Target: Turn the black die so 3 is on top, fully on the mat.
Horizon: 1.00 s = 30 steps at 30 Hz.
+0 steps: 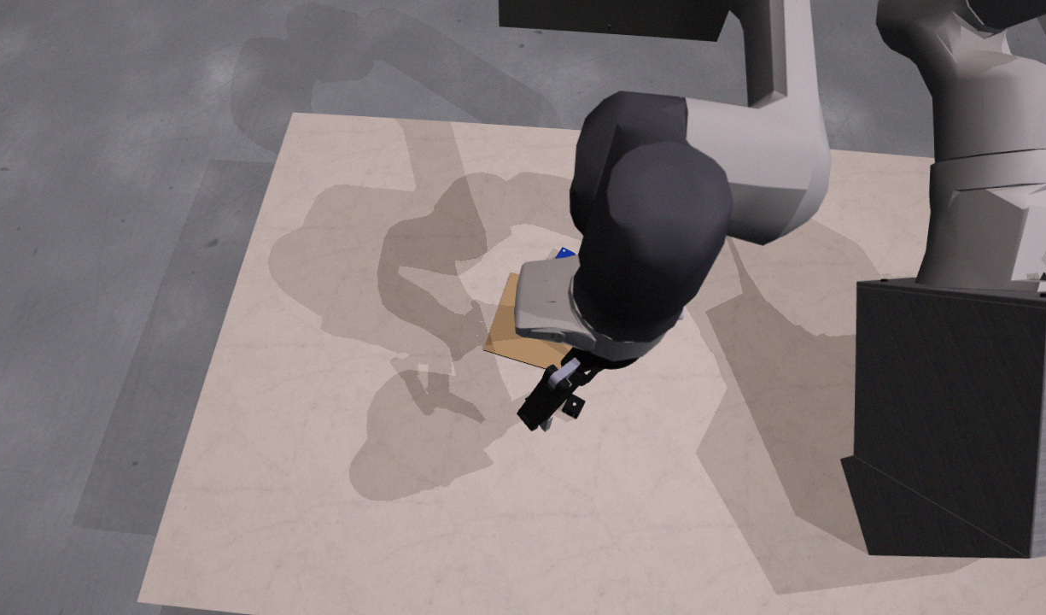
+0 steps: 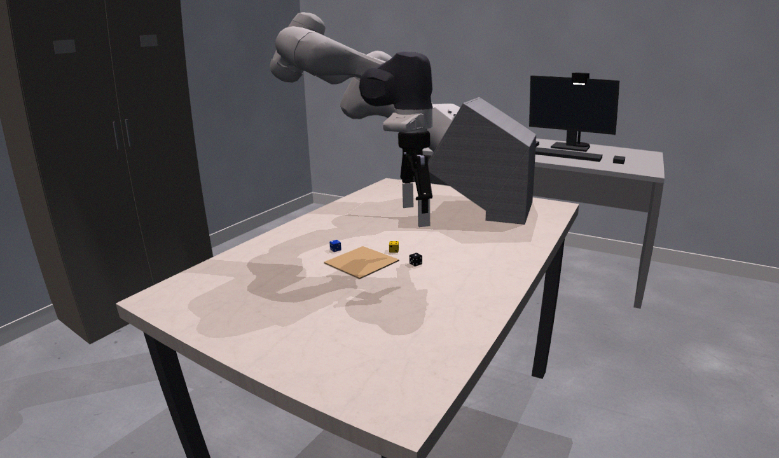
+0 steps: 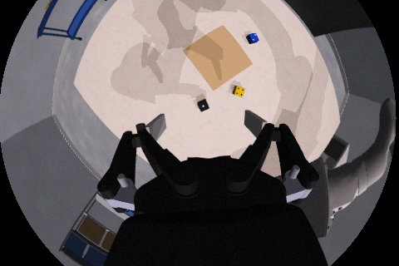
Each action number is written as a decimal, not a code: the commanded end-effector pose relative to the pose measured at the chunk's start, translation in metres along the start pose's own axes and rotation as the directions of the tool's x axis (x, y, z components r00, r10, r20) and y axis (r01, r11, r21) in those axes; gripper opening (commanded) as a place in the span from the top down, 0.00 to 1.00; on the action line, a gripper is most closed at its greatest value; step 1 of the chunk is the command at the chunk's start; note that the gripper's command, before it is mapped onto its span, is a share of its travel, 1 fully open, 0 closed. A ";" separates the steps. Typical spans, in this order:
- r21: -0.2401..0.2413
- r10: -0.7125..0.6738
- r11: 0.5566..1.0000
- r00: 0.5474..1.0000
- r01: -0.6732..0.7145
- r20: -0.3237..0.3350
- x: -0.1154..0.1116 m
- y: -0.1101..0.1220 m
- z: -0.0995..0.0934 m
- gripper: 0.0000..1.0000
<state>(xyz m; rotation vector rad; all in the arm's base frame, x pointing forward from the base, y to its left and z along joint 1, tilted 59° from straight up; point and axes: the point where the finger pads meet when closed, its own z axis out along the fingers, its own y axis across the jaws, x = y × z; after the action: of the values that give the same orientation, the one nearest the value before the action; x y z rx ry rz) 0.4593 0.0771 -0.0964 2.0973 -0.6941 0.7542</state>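
Observation:
The black die (image 1: 574,406) (image 2: 416,259) (image 3: 203,105) lies on the bare table just off the near right corner of the tan mat (image 1: 511,336) (image 2: 361,261) (image 3: 218,56). Its top face is too small to read. The mat lies flat with nothing on it. A yellow die (image 2: 393,245) (image 3: 238,90) lies by the mat's right edge and a blue die (image 1: 564,253) (image 2: 334,245) (image 3: 252,38) by its far left corner. My gripper (image 1: 543,403) (image 2: 415,209) (image 3: 204,119) is open and empty. It hangs high above the table, roughly over the black die.
The table (image 2: 324,353) carries a large grey block (image 1: 954,412) (image 2: 482,165) at its far right, by the arm's base. A dark cabinet (image 2: 96,142) stands to the left, and a desk with a monitor (image 2: 573,105) stands behind.

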 end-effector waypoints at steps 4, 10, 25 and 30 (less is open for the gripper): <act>-0.002 -0.224 0.975 0.975 0.224 -0.005 0.002 0.000 0.002 0.00; -0.003 -0.326 0.945 0.945 0.326 -0.005 0.002 0.000 0.003 0.00; -0.004 -0.558 0.830 0.830 0.558 -0.004 0.002 0.000 0.006 0.00; -0.004 -0.628 0.778 0.778 0.628 -0.004 0.002 0.000 0.007 0.00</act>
<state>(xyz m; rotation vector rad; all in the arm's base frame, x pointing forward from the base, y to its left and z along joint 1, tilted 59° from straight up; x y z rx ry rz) 0.4607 0.0720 -0.0992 2.1418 -0.1243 0.4574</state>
